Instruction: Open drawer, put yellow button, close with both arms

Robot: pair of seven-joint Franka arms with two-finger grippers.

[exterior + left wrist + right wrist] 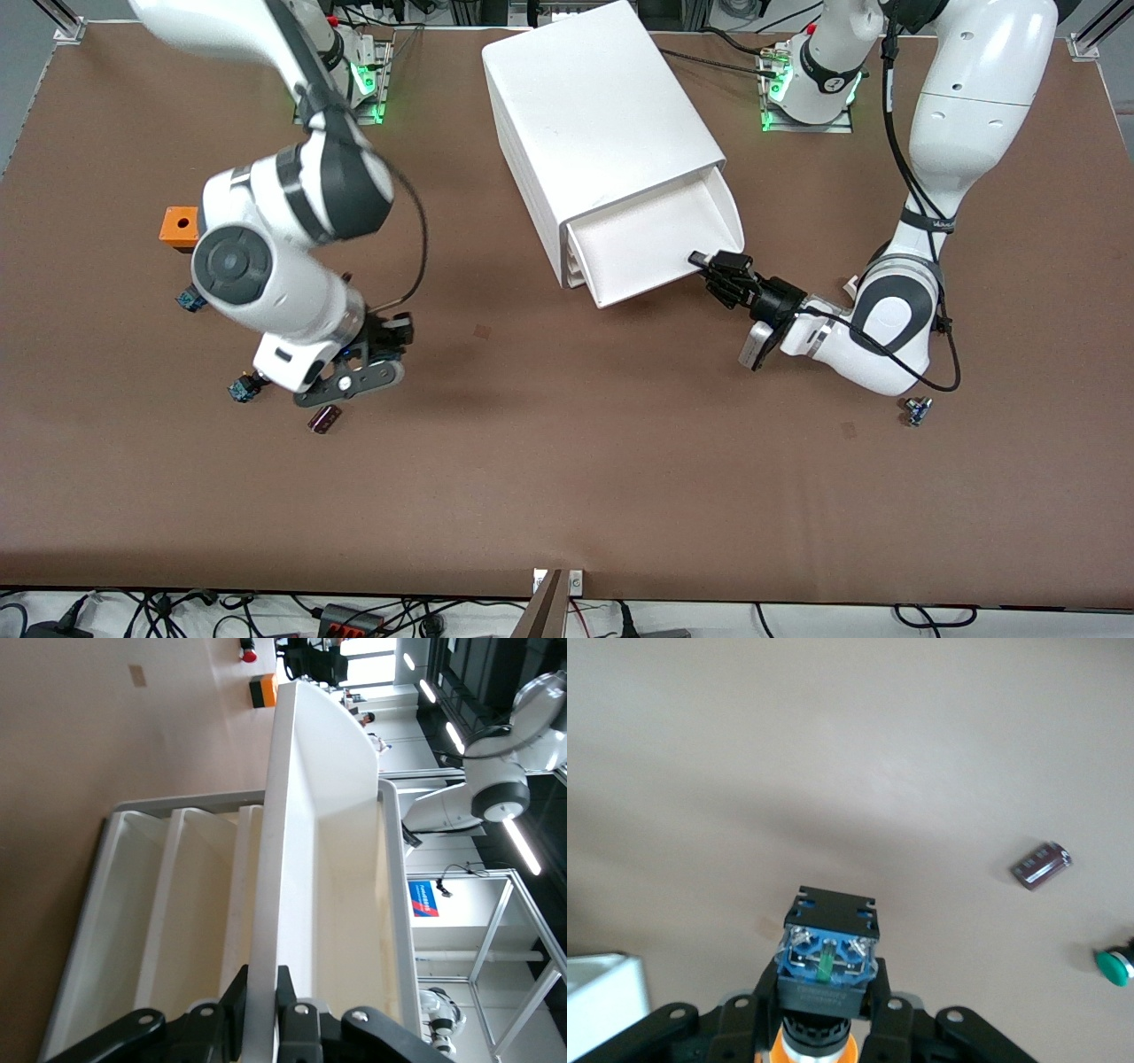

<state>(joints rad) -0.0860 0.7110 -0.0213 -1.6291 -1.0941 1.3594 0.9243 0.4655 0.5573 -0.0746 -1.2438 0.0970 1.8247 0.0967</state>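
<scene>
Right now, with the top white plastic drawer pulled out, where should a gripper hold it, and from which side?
Grip the thin upright front wall of the top white plastic drawer, near its corner toward the left arm's end, coming in from the cabinet's front. That lip fits between two fingers; the left gripper is shut on it there.

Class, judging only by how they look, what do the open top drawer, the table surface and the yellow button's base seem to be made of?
Drawer: probably white plastic, smooth with a slight sheen, thin moulded walls with rounded corners.
Table surface: matte brown, with an even, unreflective look; board or mat, cannot tell.
Yellow button base: likely black and blue plastic holding shiny metal contacts.
</scene>
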